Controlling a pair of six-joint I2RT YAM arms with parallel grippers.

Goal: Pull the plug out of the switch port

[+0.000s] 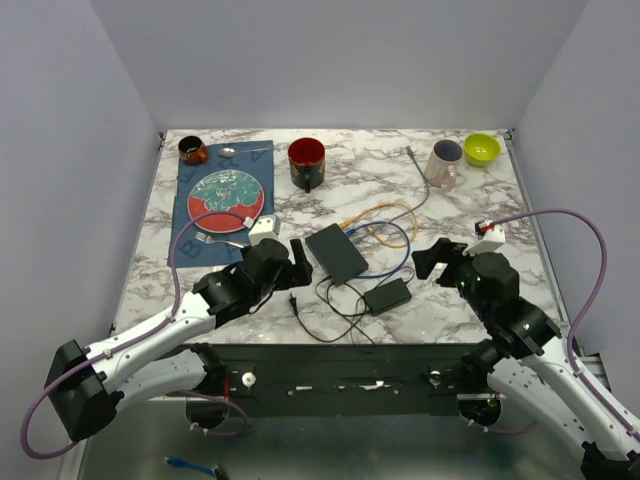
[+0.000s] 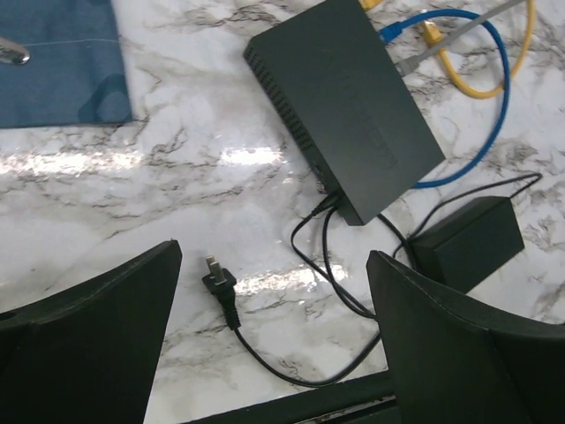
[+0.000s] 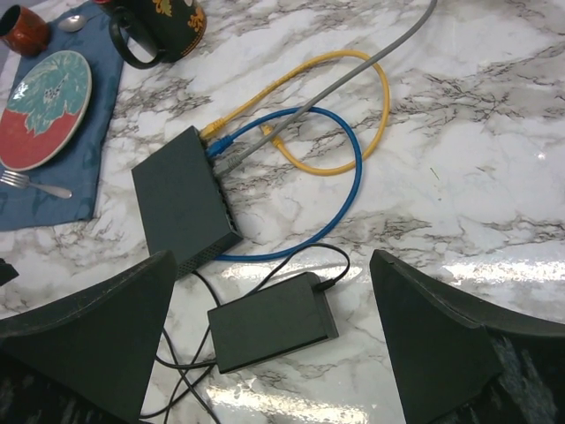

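Observation:
A dark grey network switch (image 1: 336, 252) lies mid-table; it also shows in the left wrist view (image 2: 340, 97) and the right wrist view (image 3: 181, 205). Blue (image 3: 344, 190), yellow (image 3: 371, 115) and grey (image 3: 353, 71) cables run into its far side, their plugs (image 3: 221, 146) sitting in the ports. My left gripper (image 1: 298, 262) is open and empty, just left of the switch. My right gripper (image 1: 432, 262) is open and empty, to the right of the switch and of the black power brick (image 3: 274, 321).
A black power brick (image 1: 388, 296) with thin black cords and a loose mains plug (image 2: 219, 283) lie near the front edge. A blue placemat (image 1: 215, 200) with plate, fork, spoon and brown cup is at back left. Red-black mug (image 1: 306, 160), pink mug (image 1: 445, 160), green bowl (image 1: 481, 149) stand at the back.

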